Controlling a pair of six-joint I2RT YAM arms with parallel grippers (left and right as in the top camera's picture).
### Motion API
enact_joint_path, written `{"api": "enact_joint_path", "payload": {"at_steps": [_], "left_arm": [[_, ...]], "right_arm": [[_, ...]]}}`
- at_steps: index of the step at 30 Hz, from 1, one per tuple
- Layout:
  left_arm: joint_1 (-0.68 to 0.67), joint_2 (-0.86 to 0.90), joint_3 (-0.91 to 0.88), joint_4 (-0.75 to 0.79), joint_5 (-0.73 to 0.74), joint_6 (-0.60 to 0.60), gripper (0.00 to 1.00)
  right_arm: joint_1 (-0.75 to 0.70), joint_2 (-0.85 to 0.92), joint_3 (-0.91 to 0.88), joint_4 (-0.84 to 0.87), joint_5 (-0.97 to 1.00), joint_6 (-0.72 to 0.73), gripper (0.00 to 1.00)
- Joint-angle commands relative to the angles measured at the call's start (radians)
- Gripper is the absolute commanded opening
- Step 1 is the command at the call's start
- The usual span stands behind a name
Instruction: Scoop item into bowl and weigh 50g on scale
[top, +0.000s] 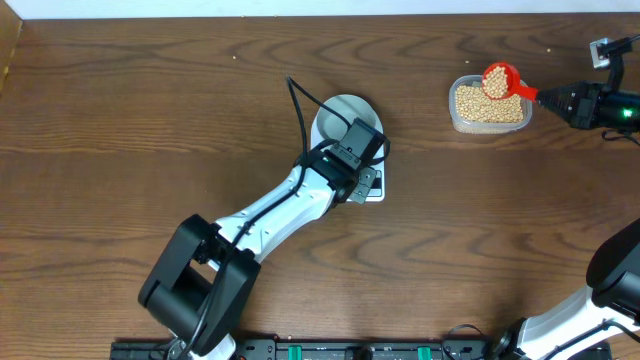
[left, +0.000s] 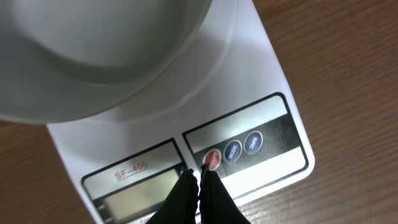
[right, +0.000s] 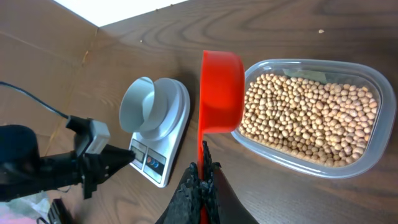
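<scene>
The white scale (top: 372, 186) sits mid-table with the pale bowl (top: 343, 118) on it; both show in the left wrist view, scale (left: 267, 81) and bowl (left: 93, 56), and in the right wrist view, scale (right: 174, 134) and bowl (right: 143, 109). My left gripper (left: 199, 176) is shut, its tips at the scale's red button (left: 212, 160), beside the LCD (left: 134, 193). My right gripper (right: 202, 168) is shut on the handle of a red scoop (right: 221, 90), held over the tub's edge with beans in it (top: 497, 80). Beans (right: 311, 115) fill the clear tub (top: 489, 105).
The clear plastic tub (right: 379, 93) stands at the back right. The left arm (top: 270, 215) stretches from the front edge to the scale, a black cable (top: 300, 105) arching over it. A lone bean (right: 321, 31) lies on the wood behind the tub.
</scene>
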Motion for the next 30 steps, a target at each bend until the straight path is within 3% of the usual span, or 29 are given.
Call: {"api": "enact_joint_path", "payload": {"at_steps": [1, 30], "left_arm": [[0.003, 0.031, -0.014, 0.009, 0.014, -0.013, 0.07], [0.003, 0.058, -0.067, 0.104, 0.013, -0.013, 0.07]], "right_arm": [[0.003, -0.025, 0.006, -0.004, -0.025, -0.013, 0.01], [0.003, -0.025, 0.006, -0.004, -0.025, -0.013, 0.01]]}}
